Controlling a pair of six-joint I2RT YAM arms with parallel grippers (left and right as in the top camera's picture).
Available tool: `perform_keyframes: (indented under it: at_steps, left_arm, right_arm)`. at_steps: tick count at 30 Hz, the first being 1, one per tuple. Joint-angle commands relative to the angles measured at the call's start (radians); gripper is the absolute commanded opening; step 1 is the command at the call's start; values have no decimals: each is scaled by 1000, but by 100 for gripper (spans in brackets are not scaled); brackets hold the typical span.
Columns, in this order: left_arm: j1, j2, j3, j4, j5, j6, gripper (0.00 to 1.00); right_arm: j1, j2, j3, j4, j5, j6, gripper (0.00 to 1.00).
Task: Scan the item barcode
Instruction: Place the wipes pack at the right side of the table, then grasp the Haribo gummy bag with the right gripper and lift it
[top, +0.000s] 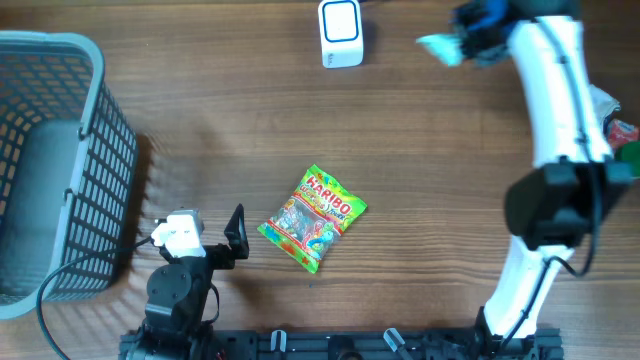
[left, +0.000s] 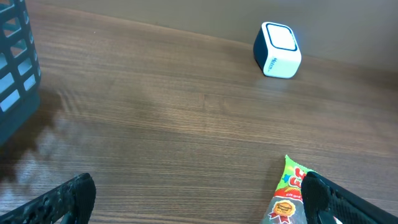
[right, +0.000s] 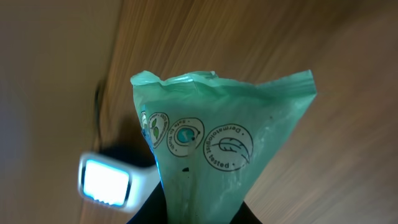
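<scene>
Close against the right wrist camera, a thin, crinkled green packet printed with small round symbols stands up from between the jaws of the right gripper, which are nearly closed and pinch its lower end. The fingers themselves show only as dark shapes at the bottom edge of that view. Past the packet, lower left, the white scanner shows a lit window, out of focus. From overhead, the held packet sits at the far side of the table, right of the scanner and clear of it, with bare wood between the two. The right arm, white with black joints, reaches from the near right edge towards the far side. Just beside it at the right edge lie a few red and green items, too cropped to identify. In the middle of the wooden table lies a Haribo sweet bag, flat and turned at an angle, well apart from the scanner. Near left, the left gripper is spread fully wide and holds nothing. A corner of the sweet bag lies just outside its right finger. A grey mesh basket stands at the left edge.
</scene>
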Motion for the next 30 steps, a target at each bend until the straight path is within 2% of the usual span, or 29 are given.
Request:
perform_keyframes:
  at_steps: [1,3,4,6,9,10,11,13,16,17,19,22,24,25,27,30]
  left_arm:
    - [8,-5,-5,3,8,16,100]
    - [8,-5,-5,3,8,16,100]
    - [8,-5,-5,3,8,16,100]
    - [8,-5,-5,3,8,16,100]
    - [8,-5,-5,3,8,16,100]
    - [8,-5,-5,3,8,16,100]
    - [8,-5,-5,3,8,16,100]
    - [8,-5,-5,3,8,16,100]
    - [8,-5,-5,3,8,16,100]
    - [8,-5,-5,3,8,16,100]
    - [8,-5,-5,3,8,16,100]
    - [8,-5,-5,3,8,16,100]
    - [8,-5,-5,3,8,16,100]
    - [8,-5,-5,3,8,16,100]
    - [8,-5,-5,3,8,16,100]
    - [8,-5,-5,3,8,16,100]
  right_arm:
    - [-156,31,-23,-15,118,-187,5]
    - [-238,86,-76,69,82,-364,5]
    - [-259,114,-88,88,77,-403,6]
    - [-301,178,-97,93,80,-406,19]
    - [-337,212,-97,98,77,-407,52]
    - [-347,202,-92,95,63,-435,86]
    - [-355,180,-80,93,28,-481,100]
    - [-353,100,-51,48,-5,-492,99]
    - [-294,-16,-51,-103,-203,-502,100]
    - [-246,-28,-51,-201,-286,-502,100]
    - [-153,-23,-63,-320,-319,-503,100]
    - [92,-22,-158,-367,-321,-527,100]
    - [240,-22,-233,-346,-313,-428,100]
    - [367,-22,-315,-285,-310,-220,100]
    - [506,-21,-406,-161,-317,-12,100]
    - [640,-21,-517,38,-302,166,100]
